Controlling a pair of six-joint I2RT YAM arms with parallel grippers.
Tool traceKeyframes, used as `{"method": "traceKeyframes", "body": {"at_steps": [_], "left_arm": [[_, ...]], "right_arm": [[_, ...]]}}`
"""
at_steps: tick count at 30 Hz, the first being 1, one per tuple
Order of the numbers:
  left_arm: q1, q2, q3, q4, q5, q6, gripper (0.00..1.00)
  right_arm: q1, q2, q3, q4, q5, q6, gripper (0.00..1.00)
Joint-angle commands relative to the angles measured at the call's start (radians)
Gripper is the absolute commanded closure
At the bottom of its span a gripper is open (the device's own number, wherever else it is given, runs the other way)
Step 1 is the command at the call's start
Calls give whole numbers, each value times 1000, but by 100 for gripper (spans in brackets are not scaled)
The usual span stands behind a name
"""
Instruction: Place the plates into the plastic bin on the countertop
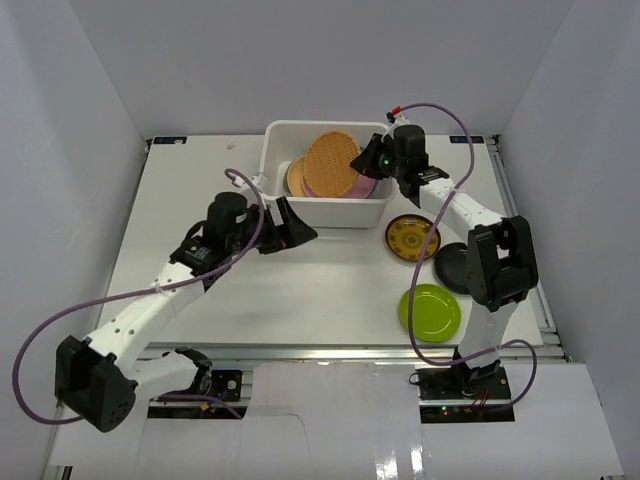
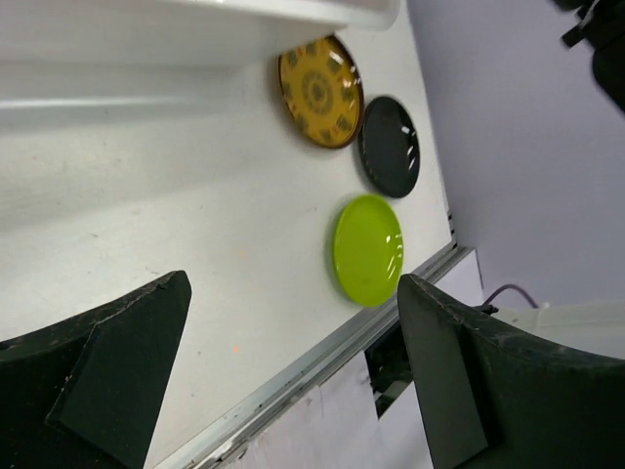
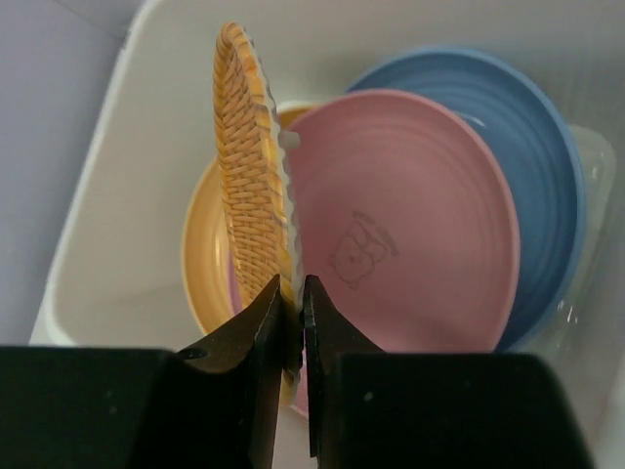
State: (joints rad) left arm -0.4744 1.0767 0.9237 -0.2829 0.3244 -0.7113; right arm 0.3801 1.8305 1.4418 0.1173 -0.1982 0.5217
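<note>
Over the plastic bin [image 1: 340,213], the right pincer [image 3: 291,293] clamps an orange plate [image 1: 332,165] on edge. Inside lie a pink plate [image 3: 391,225], blue plate [image 3: 535,147] and peach plate [image 3: 200,249]. Right of the bin, a yellow-patterned plate [image 1: 412,238], black plate [image 1: 450,268] and lime plate [image 1: 430,312] wait on the desk [image 1: 260,290]; left pincer [image 2: 293,288] gapes empty.

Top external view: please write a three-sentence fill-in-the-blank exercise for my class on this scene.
The right gripper is shut on a ____-coloured plate, held on edge over the bin.
____ plates lie on the table outside the bin.
The left gripper is ____ and holds nothing.
Missing words: orange; three; open.
</note>
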Motion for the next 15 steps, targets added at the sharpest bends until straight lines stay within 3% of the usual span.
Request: {"method": "traceKeyframes", "body": {"at_steps": [1,3,6,8,9,15], "left_arm": [[-128,64,-23,119,-59,-36,2],[-183,165,-25,145,-122,-46,2],[-327,294,-5,186,-212,-56,3],[-375,362,12,214,-231,-59,5],[-419,429,39,217,-242,-59,6],[-539,603,105,301,-199,-48,11]], "right_arm": [[8,3,54,12,-30,-14,81],[6,21,66,-10,-20,-26,77],[5,24,86,-51,-6,-43,49],[5,7,88,-73,2,-61,39],[5,-19,91,-80,20,-87,29],[-18,-197,68,-154,19,-166,12]]}}
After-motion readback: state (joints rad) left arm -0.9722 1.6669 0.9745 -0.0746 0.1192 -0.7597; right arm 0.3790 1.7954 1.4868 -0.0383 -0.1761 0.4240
